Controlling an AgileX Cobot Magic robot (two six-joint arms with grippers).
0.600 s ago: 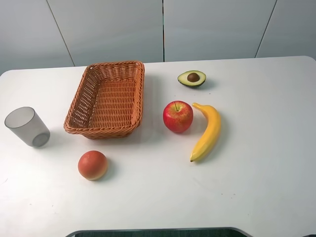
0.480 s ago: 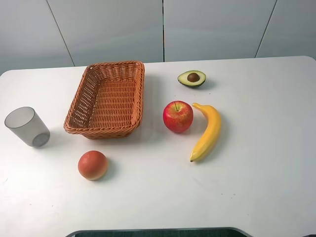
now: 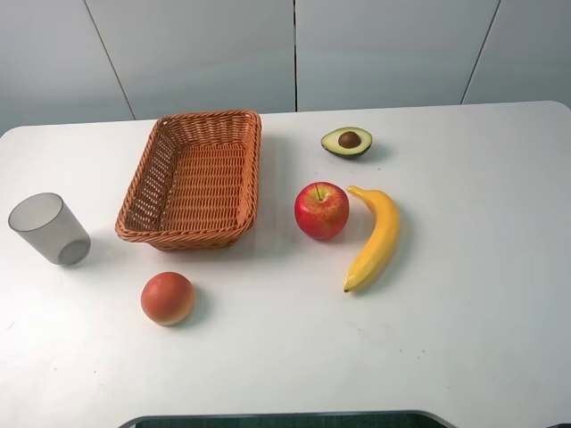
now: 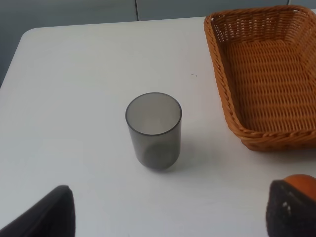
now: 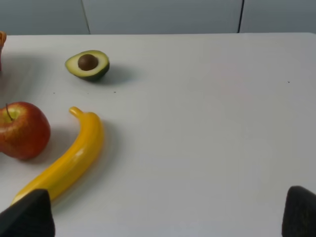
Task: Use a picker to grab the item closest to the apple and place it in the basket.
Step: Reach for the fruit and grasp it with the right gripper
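Note:
The red apple (image 3: pixel 321 210) sits mid-table with a yellow banana (image 3: pixel 375 237) lying just to its right, almost touching it. To their left stands an empty wicker basket (image 3: pixel 207 116). Neither arm shows in the exterior high view. The right wrist view holds the apple (image 5: pixel 22 131) and the banana (image 5: pixel 69 160), well ahead of my right gripper (image 5: pixel 163 217), whose dark fingertips (image 5: pixel 27 215) stand wide apart around bare table. My left gripper (image 4: pixel 168 217) is likewise open, short of the basket (image 4: pixel 232 106).
A halved avocado (image 3: pixel 347 141) lies behind the apple. An orange-red round fruit (image 3: pixel 167 298) rests in front of the basket. At the far left stands a grey translucent cup (image 3: pixel 49 228), which fills the middle of the left wrist view (image 4: pixel 153 131).

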